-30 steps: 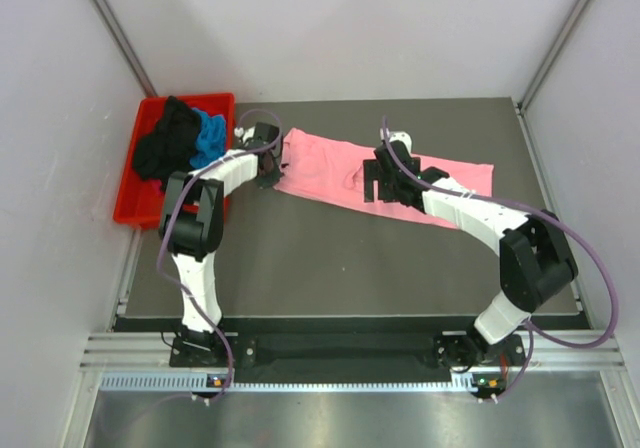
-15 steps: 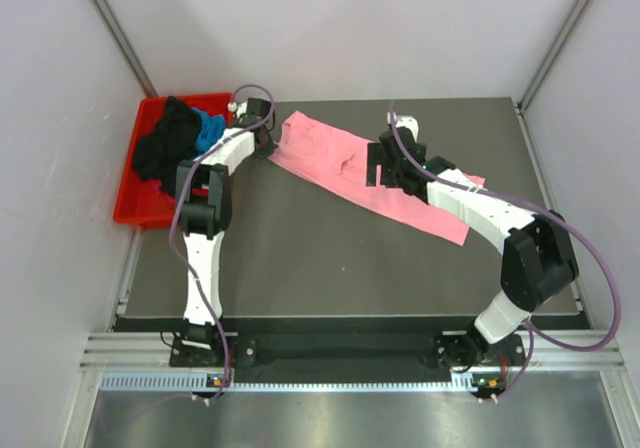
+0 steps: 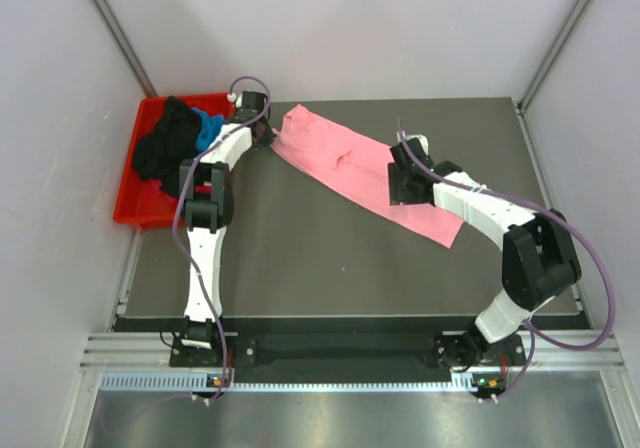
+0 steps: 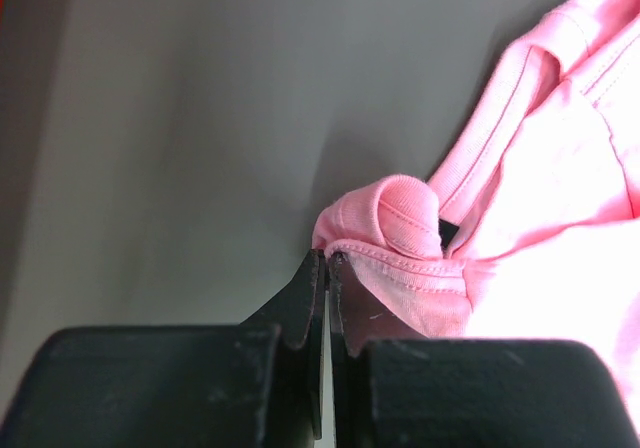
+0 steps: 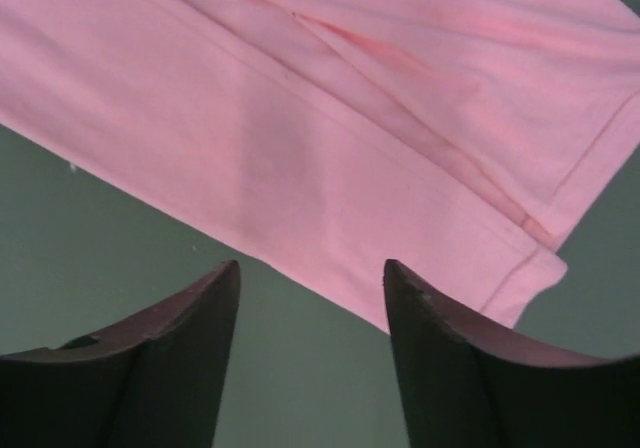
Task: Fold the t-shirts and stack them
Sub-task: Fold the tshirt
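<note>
A light pink t-shirt [image 3: 345, 163], folded into a long strip, lies diagonally on the dark table from the back left to the middle right. My left gripper [image 3: 268, 136] is shut on the hem at its back-left end; the left wrist view shows the jaws [image 4: 328, 258] pinching the bunched pink hem [image 4: 400, 253]. My right gripper [image 3: 404, 183] is open and empty just above the strip's front edge; the right wrist view shows its gap [image 5: 310, 273] over bare table beside the pink cloth [image 5: 330, 118]. A black t-shirt [image 3: 163, 143] and a bright blue one [image 3: 210, 133] lie in the bin. A bit of magenta cloth shows under the black one.
The red plastic bin [image 3: 130, 208] stands at the table's back-left edge, close to my left gripper. Bare dark tabletop [image 3: 320, 258] spreads in front of the pink shirt. White walls enclose the table on the left, back and right.
My left gripper has pulled the shirt's left end toward the back left. The strip has swung from nearly level to diagonal. My right gripper has shifted right and toward the front.
</note>
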`<move>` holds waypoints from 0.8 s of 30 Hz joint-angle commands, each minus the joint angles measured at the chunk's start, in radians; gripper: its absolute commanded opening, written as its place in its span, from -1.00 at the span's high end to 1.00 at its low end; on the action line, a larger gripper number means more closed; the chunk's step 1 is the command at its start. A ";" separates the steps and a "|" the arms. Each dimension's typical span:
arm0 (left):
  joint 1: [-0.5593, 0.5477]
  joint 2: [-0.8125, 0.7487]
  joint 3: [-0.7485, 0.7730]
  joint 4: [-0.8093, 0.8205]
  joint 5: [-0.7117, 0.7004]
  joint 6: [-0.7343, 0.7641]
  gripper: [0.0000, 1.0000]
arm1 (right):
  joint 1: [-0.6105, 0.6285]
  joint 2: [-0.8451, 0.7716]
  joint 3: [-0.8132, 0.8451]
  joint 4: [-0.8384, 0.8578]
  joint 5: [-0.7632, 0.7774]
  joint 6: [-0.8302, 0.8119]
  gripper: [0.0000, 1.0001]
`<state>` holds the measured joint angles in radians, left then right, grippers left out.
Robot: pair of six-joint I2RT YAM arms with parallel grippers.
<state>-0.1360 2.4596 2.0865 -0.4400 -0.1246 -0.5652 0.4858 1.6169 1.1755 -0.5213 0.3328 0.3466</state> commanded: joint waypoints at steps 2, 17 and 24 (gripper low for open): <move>0.021 0.010 0.050 0.050 0.031 0.024 1.00 | 0.000 0.026 0.038 -0.152 0.002 -0.087 -0.07; 0.052 0.027 0.053 0.078 0.120 0.041 1.00 | -0.007 -0.114 -0.174 0.034 -0.198 -0.739 -0.07; 0.055 0.022 0.030 0.086 0.161 0.025 1.00 | -0.016 -0.101 -0.260 0.026 -0.241 -0.819 -0.05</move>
<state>-0.0910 2.4775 2.1208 -0.4053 0.0208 -0.5434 0.4820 1.5333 0.9379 -0.5121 0.1165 -0.3901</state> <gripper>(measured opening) 0.021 0.530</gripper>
